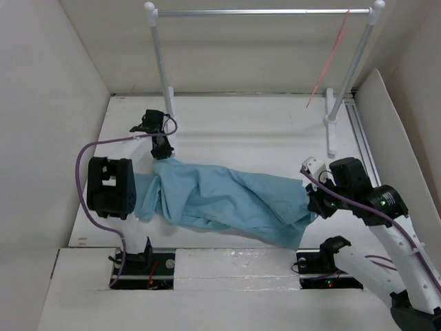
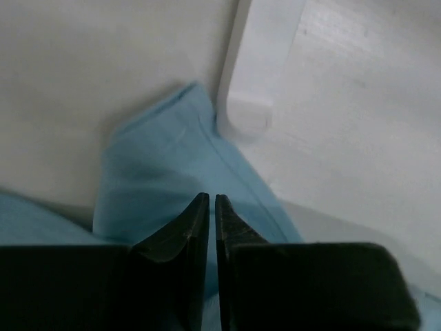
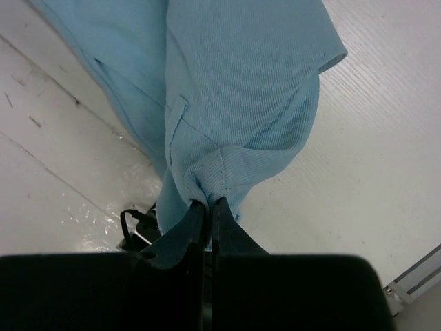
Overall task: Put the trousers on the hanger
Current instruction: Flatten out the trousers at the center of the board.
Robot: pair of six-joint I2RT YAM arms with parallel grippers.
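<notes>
The light blue trousers (image 1: 227, 200) stretch across the white table between my two grippers. My left gripper (image 1: 162, 152) is at their far left corner; in the left wrist view its jaws (image 2: 212, 198) are closed to a thin slit with the cloth (image 2: 158, 172) beneath them. My right gripper (image 1: 314, 201) is shut on a bunched fold at the right end (image 3: 209, 202), and the cloth (image 3: 234, 89) hangs from it. The thin pink-red hanger (image 1: 331, 61) hangs from the rail at the far right, away from both grippers.
A silver rail (image 1: 262, 12) on two white-knobbed posts (image 1: 160, 55) (image 1: 351, 69) stands at the back. The left post's white foot (image 2: 251, 76) is just beyond my left gripper. White walls enclose the table on the left and right. A track (image 1: 362, 138) runs along the right edge.
</notes>
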